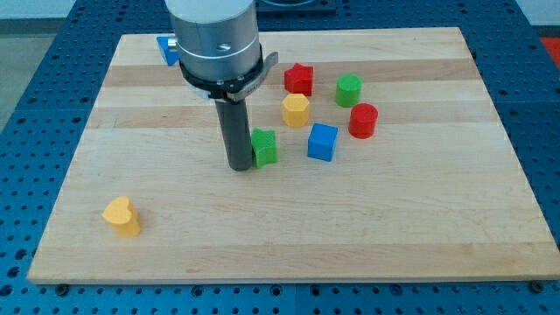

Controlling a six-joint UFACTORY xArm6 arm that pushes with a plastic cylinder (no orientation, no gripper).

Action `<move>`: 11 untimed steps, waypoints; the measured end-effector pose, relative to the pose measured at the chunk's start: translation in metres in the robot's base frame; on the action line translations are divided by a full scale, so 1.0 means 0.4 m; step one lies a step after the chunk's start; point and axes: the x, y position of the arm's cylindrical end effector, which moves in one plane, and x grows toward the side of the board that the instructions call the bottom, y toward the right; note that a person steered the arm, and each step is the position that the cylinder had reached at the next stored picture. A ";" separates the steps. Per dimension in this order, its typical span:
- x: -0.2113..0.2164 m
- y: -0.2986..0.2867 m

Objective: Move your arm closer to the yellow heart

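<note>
The yellow heart (122, 215) lies near the view's bottom left of the wooden board (289, 236). My tip (240, 166) stands near the board's middle, well to the right of and above the heart. The tip touches the left side of a green block (264, 146). Right of it are a blue cube (322, 142), a yellow hexagon block (296, 110), a red star block (299, 79), a green cylinder (349, 89) and a red cylinder (363, 120).
A blue block (166, 49) sits at the view's top left, partly hidden behind the arm's grey body (216, 39). The board rests on a blue perforated table (35, 96).
</note>
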 end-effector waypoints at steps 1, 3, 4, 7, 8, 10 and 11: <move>-0.023 0.000; 0.065 -0.019; 0.151 -0.019; 0.341 -0.190; 0.340 -0.309; 0.314 -0.364; 0.271 -0.364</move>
